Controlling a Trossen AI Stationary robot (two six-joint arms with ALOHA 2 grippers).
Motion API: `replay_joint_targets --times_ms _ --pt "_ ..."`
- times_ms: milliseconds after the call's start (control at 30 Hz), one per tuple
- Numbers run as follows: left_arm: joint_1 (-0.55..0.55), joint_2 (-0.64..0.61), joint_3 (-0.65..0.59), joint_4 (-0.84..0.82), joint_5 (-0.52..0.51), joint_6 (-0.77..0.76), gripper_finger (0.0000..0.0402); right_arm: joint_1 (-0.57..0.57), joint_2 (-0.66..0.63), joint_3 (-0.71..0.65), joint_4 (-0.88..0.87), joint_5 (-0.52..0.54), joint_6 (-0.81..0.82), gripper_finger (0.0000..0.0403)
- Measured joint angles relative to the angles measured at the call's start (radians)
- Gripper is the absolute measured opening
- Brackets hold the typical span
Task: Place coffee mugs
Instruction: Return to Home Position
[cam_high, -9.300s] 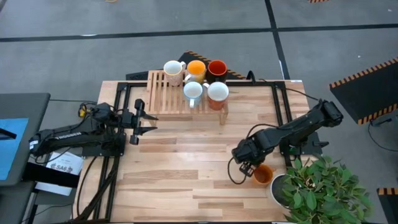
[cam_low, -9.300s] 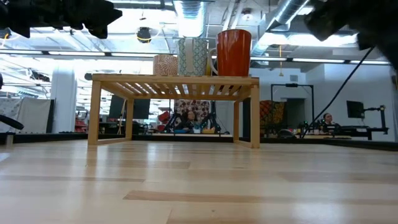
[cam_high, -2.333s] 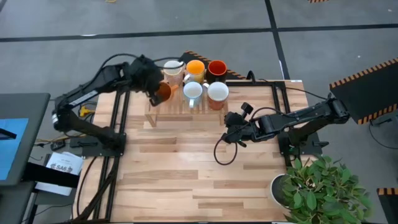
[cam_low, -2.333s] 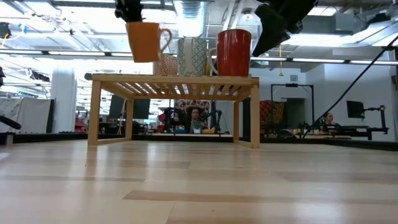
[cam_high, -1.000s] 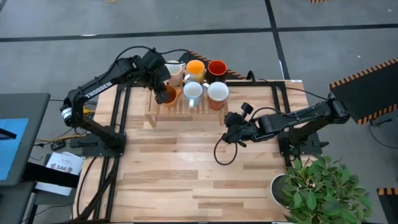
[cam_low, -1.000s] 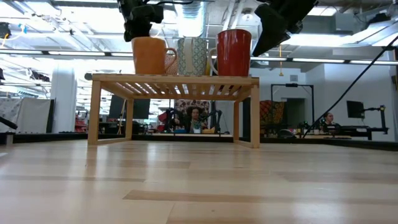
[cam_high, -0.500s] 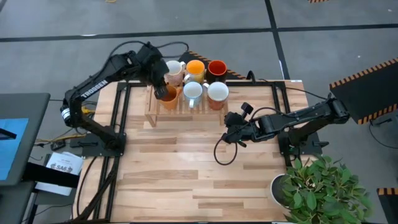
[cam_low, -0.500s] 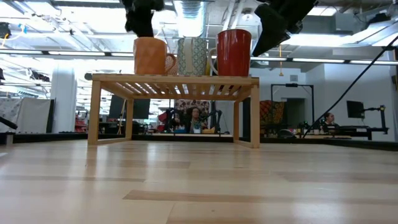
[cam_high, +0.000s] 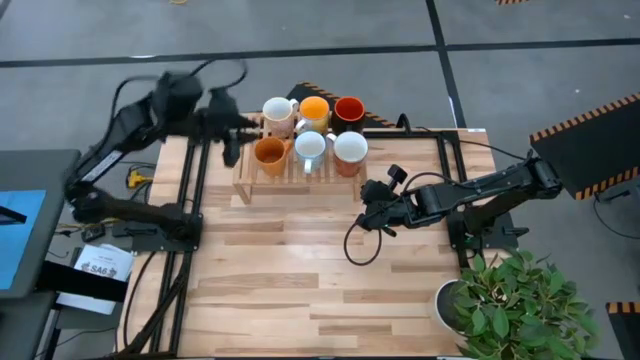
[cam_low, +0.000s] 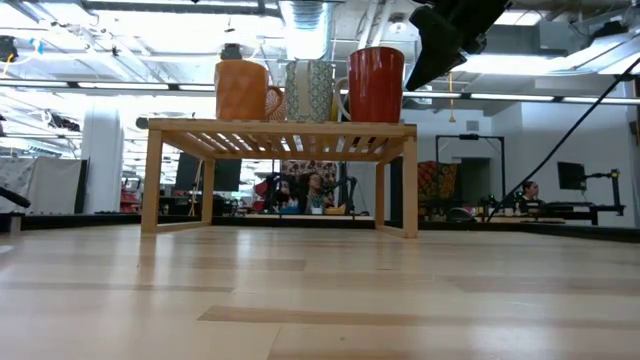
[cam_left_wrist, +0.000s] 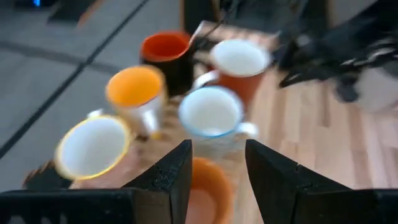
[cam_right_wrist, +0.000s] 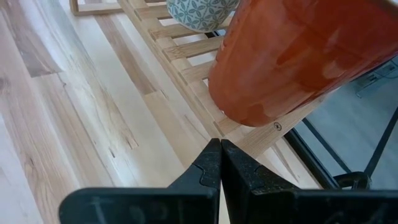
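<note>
Six mugs stand on the slats of a raised wooden rack (cam_high: 300, 165) at the table's far middle. In the far row are a cream mug (cam_high: 278, 112), an orange one (cam_high: 315, 110) and a red one (cam_high: 348, 110). In the near row are an orange mug (cam_high: 270, 152), a white blue-rimmed one (cam_high: 310, 146) and a white-lined orange-red one (cam_high: 350, 148). My left gripper (cam_high: 228, 138) is open just left of the rack, apart from the near orange mug (cam_left_wrist: 208, 186), which shows past its fingers. My right gripper (cam_high: 368, 200) is shut, hovering near the rack's right end.
A green potted plant (cam_high: 510, 300) stands at the table's near right corner. Dark frame rails (cam_high: 195, 190) and cables run along both sides. Bare wood (cam_high: 300, 270) stretches from the rack to the near edge. The rack's near right corner (cam_right_wrist: 261, 134) lies right ahead of my right gripper.
My left gripper stood over the near orange mug as the mug came to rest on the rack's left end, then let go and drew back toward the table's left edge. The mug stays upright on the slats. My right arm has risen and moved toward the rack.
</note>
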Motion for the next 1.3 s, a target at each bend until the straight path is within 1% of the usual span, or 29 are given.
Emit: replay_joint_targets --times_ms 100,233,400,533,633,733,867,933,1000,1067,1133,1167,1300 --pt "-0.054 -0.155 -0.223 0.172 0.005 -0.007 0.0135 0.0 0.0 0.0 0.0 0.0 0.0 0.0029" --pt "-0.131 -0.356 -0.557 0.416 0.005 -0.023 0.0135 0.0 0.0 0.0 0.013 0.0 0.0 0.0029" --pt "-0.226 -0.553 -0.926 0.728 0.016 -0.03 0.0135 0.0 0.0 0.0 0.02 0.0 -0.001 0.0029" --pt "-0.302 -0.664 -1.16 0.989 0.039 -0.046 0.0135 0.0 0.0 0.0 0.03 0.0 -0.001 0.0029" --pt "-0.352 -0.712 -1.286 1.173 0.039 -0.087 0.0135 0.0 0.0 0.0 0.034 0.0 -0.001 0.0029" --pt "-0.413 -0.729 -1.347 1.227 0.04 -0.14 0.0135 0.0 0.0 0.0 0.034 0.0 -0.002 0.0029" --pt "-0.523 -0.729 -1.363 1.198 0.026 -0.142 0.0123 0.0 0.0 0.0 0.032 0.0 -0.003 0.0029" --pt "-0.583 -0.73 -1.363 1.178 -0.025 -0.122 0.0107 0.001 0.0 0.0 0.032 0.0 -0.003 0.0029" --pt "-0.629 -0.737 -1.363 1.136 -0.105 -0.073 0.0083 0.003 0.0 0.0 0.032 0.0 -0.003 0.0029" --pt "-0.654 -0.764 -1.363 1.098 -0.175 -0.02 0.0052 0.003 0.0 0.0 0.032 0.0 -0.003 0.0029" --pt "-0.658 -0.803 -1.362 1.077 -0.189 0.022 0.0017 0.004 0.0 0.0 0.029 0.0 -0.003 0.0029" --pt "-0.658 -0.827 -1.362 1.052 -0.19 0.029 0.0009 0.005 0.0 0.0 0.029 -0.001 -0.003 0.0029" --pt "-0.648 -0.916 -1.362 0.955 -0.191 0.047 0.0001 0.027 -0.001 0.0 0.027 -0.003 -0.008 0.0029"
